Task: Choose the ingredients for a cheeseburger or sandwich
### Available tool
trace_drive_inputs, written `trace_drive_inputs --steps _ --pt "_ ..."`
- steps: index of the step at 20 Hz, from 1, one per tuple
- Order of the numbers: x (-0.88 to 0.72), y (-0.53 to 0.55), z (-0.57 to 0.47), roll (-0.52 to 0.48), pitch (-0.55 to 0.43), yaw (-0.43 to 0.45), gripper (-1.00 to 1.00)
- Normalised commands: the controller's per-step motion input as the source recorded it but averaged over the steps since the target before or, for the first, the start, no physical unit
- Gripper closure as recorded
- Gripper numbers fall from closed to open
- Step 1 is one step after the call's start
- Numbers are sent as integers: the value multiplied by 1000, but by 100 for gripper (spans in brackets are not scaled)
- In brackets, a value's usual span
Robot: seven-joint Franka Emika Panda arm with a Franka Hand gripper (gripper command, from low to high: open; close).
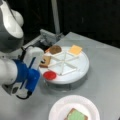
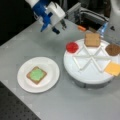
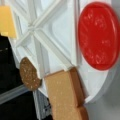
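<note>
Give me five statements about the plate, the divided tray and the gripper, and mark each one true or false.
1. A toast square topped with a green leaf piece lies on the white paper plate. True.
2. The red disc lies on the plate. False: it sits in a compartment of the round divided tray.
3. The gripper holds the yellow square. False: it hangs above the table with nothing in it.
4. The dark brown disc lies on the tray. True.
5. A second toast square lies on the tray. True.
</note>
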Motion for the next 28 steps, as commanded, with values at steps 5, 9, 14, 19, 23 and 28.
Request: trace_drive_inputs --steps 5,9,14,19,23,28 --pt "-49 -84 -235 356 -123 -100 -100" --pt "-5 -10 -230 302 -155 -104 -100" --pt "-7 63 -157 285 -149 -105 -100" --pt "-16 102 -95 277 -152 -102 -100" --pt "-31 37 -117 248 -158 -63 -100" --pt "-30 17 -158 240 -164 -59 -100"
